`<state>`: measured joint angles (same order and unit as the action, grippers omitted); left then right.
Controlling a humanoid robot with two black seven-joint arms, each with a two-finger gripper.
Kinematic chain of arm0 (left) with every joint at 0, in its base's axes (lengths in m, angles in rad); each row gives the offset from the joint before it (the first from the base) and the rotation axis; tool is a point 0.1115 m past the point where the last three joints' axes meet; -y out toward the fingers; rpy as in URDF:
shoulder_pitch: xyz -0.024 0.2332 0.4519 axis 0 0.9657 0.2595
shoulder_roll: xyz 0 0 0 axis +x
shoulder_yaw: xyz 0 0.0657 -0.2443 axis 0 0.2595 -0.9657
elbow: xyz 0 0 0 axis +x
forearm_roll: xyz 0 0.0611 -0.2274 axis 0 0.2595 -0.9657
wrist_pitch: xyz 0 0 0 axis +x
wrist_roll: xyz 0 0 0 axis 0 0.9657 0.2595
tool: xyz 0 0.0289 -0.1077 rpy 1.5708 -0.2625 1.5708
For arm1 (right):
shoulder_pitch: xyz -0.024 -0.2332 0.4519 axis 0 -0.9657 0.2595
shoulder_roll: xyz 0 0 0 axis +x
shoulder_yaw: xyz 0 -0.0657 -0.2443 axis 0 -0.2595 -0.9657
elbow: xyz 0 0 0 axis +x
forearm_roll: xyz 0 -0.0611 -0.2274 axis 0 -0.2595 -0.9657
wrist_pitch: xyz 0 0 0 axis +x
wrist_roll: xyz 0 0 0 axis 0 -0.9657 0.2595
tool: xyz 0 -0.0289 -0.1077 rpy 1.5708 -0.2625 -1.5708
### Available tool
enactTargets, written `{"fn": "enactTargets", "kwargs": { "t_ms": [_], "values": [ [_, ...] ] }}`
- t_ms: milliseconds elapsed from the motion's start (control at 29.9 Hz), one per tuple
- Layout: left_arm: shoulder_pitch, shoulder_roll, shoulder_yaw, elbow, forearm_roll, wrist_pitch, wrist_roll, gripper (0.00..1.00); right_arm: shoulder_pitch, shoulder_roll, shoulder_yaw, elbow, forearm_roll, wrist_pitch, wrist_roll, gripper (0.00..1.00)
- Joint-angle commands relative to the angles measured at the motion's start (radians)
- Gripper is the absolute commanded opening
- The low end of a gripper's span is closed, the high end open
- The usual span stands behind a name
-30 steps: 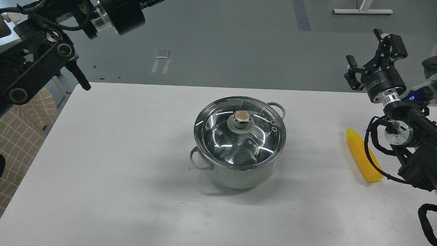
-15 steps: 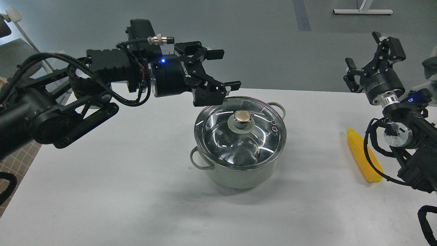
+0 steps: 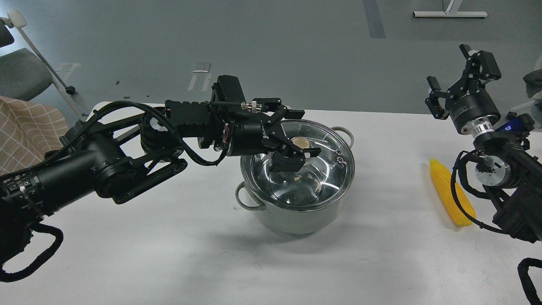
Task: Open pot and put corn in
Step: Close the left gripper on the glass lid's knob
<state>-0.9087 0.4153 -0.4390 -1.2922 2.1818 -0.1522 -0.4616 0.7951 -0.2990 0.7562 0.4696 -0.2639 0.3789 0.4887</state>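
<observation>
The pale grey-green pot point(image 3: 292, 218) stands at the middle of the white table with its glass lid point(image 3: 326, 169) on. My left gripper point(image 3: 301, 133) is open, its two fingers on either side of the lid's brass-coloured knob point(image 3: 301, 141), one finger beyond it and one in front. I cannot tell whether the fingers touch the knob. The yellow corn point(image 3: 449, 198) lies on the table at the right, partly behind my right arm. My right gripper point(image 3: 455, 74) is open and empty, raised above the table's far right edge.
The white table point(image 3: 169, 237) reaches from the front to mid-frame, with grey floor beyond. A chair point(image 3: 21, 76) and a checked cloth point(image 3: 29, 127) are at the left edge. My right arm's cables hang over the corn's near end.
My left arm has swung in from the upper left and lowered, bringing its open gripper over the lid and around the knob. My right gripper has shifted only slightly.
</observation>
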Motion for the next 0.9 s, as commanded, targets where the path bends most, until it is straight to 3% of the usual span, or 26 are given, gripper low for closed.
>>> {"fn": "enactTargets", "kwargs": {
  "t_ms": [0, 268, 502, 635, 869],
  "values": [
    [0.025, -0.001, 0.000, 0.004, 0.000, 0.000, 0.000, 0.97, -0.002, 0.000, 0.000, 0.000, 0.000, 0.000, 0.000, 1.00],
    [0.050, -0.003, 0.000, 0.017, 0.000, 0.000, 0.000, 0.95, -0.002, 0.000, 0.000, 0.000, -0.002, -0.002, 0.000, 1.00],
    [0.056, -0.027, -0.001, 0.059, 0.000, 0.003, 0.000, 0.82, -0.002, 0.000, 0.000, 0.000, -0.002, 0.000, 0.000, 1.00],
    [0.057, -0.032, -0.001, 0.063, 0.000, 0.005, 0.000, 0.66, -0.004, 0.000, 0.000, 0.000, -0.002, 0.000, 0.000, 1.00],
    [0.057, -0.032, -0.001, 0.065, 0.000, 0.006, 0.001, 0.64, -0.007, 0.001, 0.000, 0.000, -0.002, -0.001, 0.000, 1.00]
  ]
}}
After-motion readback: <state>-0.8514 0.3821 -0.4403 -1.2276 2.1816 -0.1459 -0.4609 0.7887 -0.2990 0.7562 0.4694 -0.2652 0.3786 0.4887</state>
